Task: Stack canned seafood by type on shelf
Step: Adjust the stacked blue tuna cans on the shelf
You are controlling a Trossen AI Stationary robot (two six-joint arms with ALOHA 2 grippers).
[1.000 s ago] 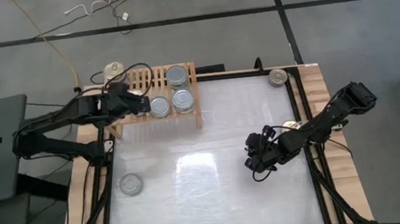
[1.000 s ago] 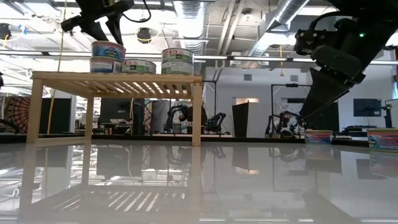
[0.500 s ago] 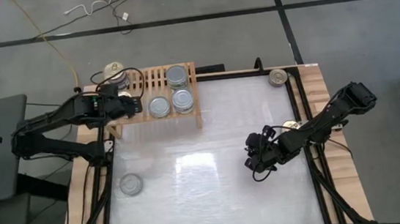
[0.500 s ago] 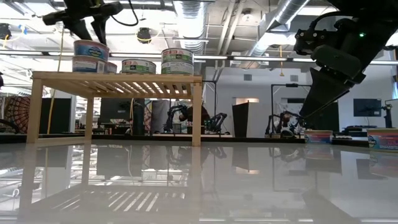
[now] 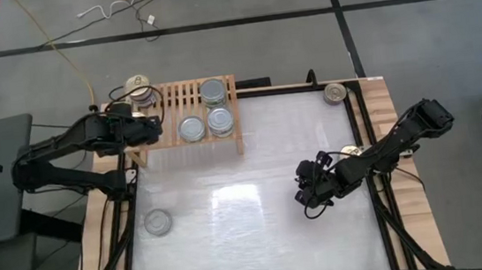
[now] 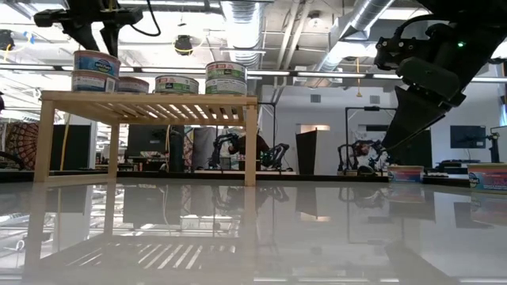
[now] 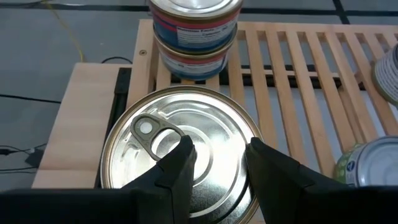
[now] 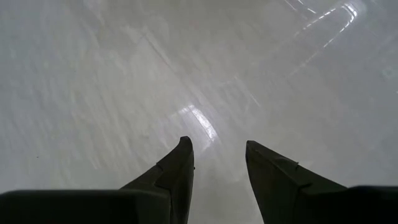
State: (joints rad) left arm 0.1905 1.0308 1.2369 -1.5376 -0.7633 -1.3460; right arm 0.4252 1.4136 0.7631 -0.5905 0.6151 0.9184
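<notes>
Pull-tab can [image 7: 180,152] is at the left end of the shelf [image 5: 187,113], upper left of the high view, just in front of a two-can stack [image 7: 196,34]. Left gripper [image 7: 217,155] is closed on the pull-tab can, moving it left along the shelf. Two more stacks [image 5: 214,106] are occupying the shelf's right end. Right gripper [image 5: 310,190] is waiting right of centre above the white table [image 5: 231,216], fingers apart, empty.

Pale, matt slatted wood makes the shelf [image 7: 298,74]. The tin [image 7: 180,158] nearest the left wrist camera has a shiny, ridged metal lid; its neighbours' [image 7: 196,31] labels look like glossy paper. The tabletop [image 5: 257,204] gleams white.
</notes>
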